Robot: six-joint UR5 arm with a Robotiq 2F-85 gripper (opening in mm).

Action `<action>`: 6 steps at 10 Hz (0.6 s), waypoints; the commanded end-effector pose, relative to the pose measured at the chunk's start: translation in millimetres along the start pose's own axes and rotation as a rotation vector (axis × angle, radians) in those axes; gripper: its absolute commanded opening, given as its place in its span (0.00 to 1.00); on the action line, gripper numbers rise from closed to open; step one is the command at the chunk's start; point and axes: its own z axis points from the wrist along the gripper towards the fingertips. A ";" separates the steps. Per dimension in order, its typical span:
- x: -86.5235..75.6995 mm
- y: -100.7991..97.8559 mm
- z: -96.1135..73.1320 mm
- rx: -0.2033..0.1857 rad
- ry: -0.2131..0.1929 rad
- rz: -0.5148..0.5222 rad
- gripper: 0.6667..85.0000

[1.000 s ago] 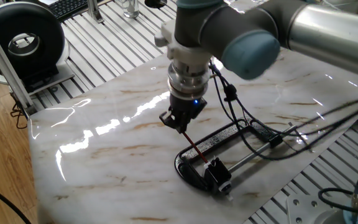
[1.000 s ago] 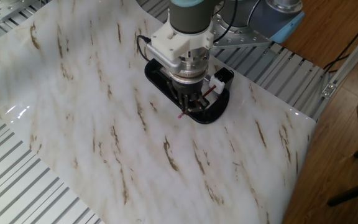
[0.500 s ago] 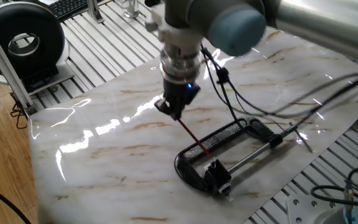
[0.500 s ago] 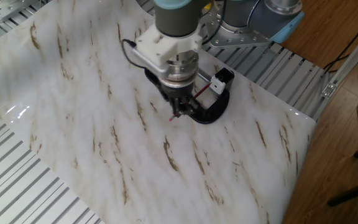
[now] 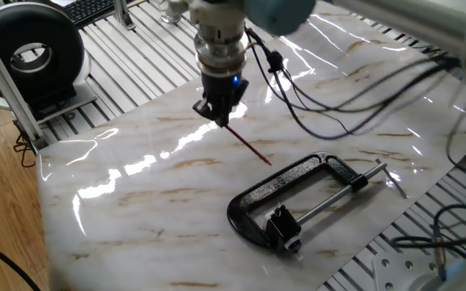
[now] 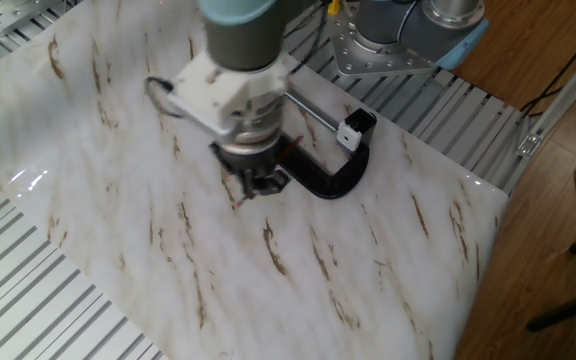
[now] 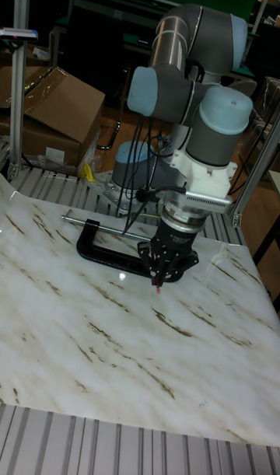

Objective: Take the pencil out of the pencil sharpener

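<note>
My gripper (image 5: 219, 120) is shut on the upper end of the thin red pencil (image 5: 247, 145), which slants down to the right in the air above the marble board. Its lower tip hangs free, well apart from the pencil sharpener (image 5: 282, 225). The sharpener is a small black block with a white label, held between the jaws of a black C-clamp (image 5: 281, 178). In the other fixed view the gripper (image 6: 251, 188) stands left of the clamp (image 6: 330, 182) and the sharpener (image 6: 358, 125). In the tall fixed view a short red end of the pencil (image 7: 158, 286) pokes out below the gripper (image 7: 165, 273).
The clamp's silver screw rod (image 5: 330, 200) points toward the board's right edge. Black cables (image 5: 322, 121) trail from the arm over the board. A round black device (image 5: 31, 52) stands at the far left, off the board. A cardboard box (image 7: 54, 110) lies behind the table.
The gripper has moved up and left, away from the clamp, with the pencil in it. The pencil's lower end has slid out of the sharpener and now hangs free.
</note>
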 end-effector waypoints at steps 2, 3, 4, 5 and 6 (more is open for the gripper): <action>-14.1 -19.8 14.5 0.013 0.034 -0.017 0.00; -9.1 -15.6 12.9 -0.006 0.053 -0.004 0.01; -8.6 -14.7 12.9 -0.017 0.052 -0.016 0.11; -8.2 -13.6 14.6 -0.028 0.051 -0.024 0.14; -4.8 -15.2 16.0 -0.028 0.062 -0.042 0.22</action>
